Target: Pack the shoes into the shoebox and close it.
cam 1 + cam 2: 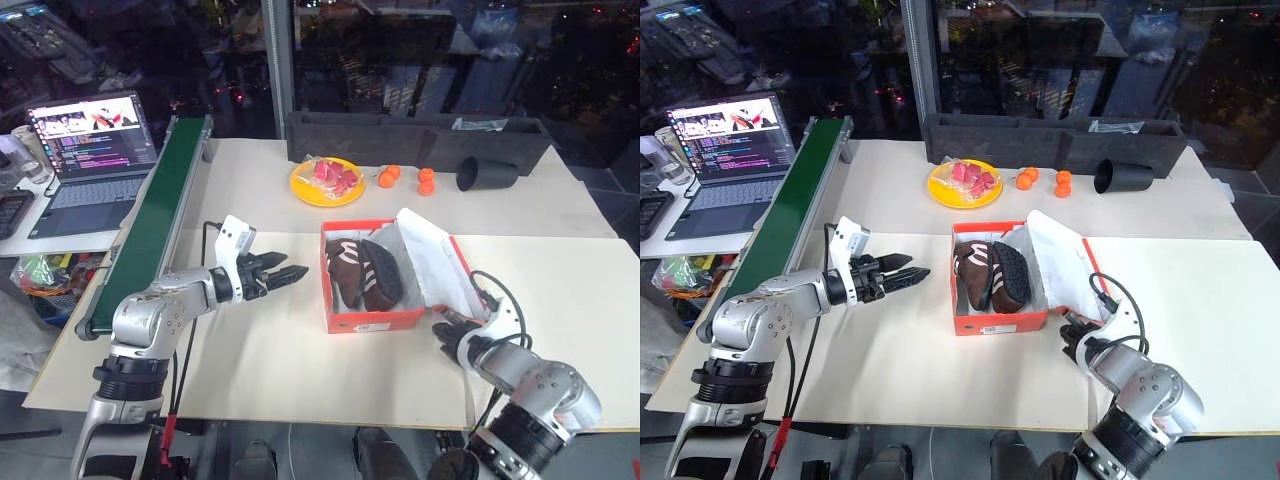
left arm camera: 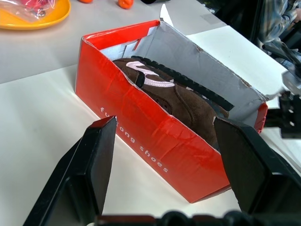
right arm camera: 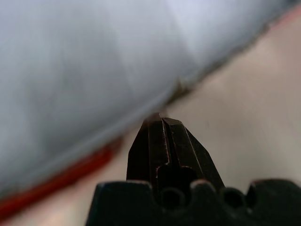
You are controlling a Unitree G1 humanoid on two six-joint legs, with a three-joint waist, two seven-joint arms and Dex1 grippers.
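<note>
The right gripper (image 3: 161, 123) sits nearest, low at the near right corner of the shoebox (image 1: 372, 320) — its two black fingers pressed together with nothing between them, the tips right at the lower edge of the open lid (image 1: 437, 262), whose white inner face leans out to the box's right. Whether the tips actually touch the lid cannot be told.

The left gripper (image 1: 296, 271) hovers over the table (image 1: 270, 350) just to the left of the shoebox, pointing toward its long red side. Its fingers (image 2: 94, 160) stand apart, holding nothing, and the box wall shows between them in the left wrist view.

The shoebox rests open on the white table, red-orange outside and white inside. Both shoes (image 1: 362, 268) lie in it side by side — dark brown, one showing its white curved marking, the other turned so its black sole faces up.

Beyond the box stands a yellow plate (image 1: 327, 183) with pink items, and to the plate's right are small orange fruits (image 1: 388, 176) and a tipped black cup (image 1: 487, 174). A long black tray (image 1: 415, 135) runs behind them. Far left of the box are a green conveyor belt (image 1: 155, 225) and an open laptop (image 1: 88, 150).
</note>
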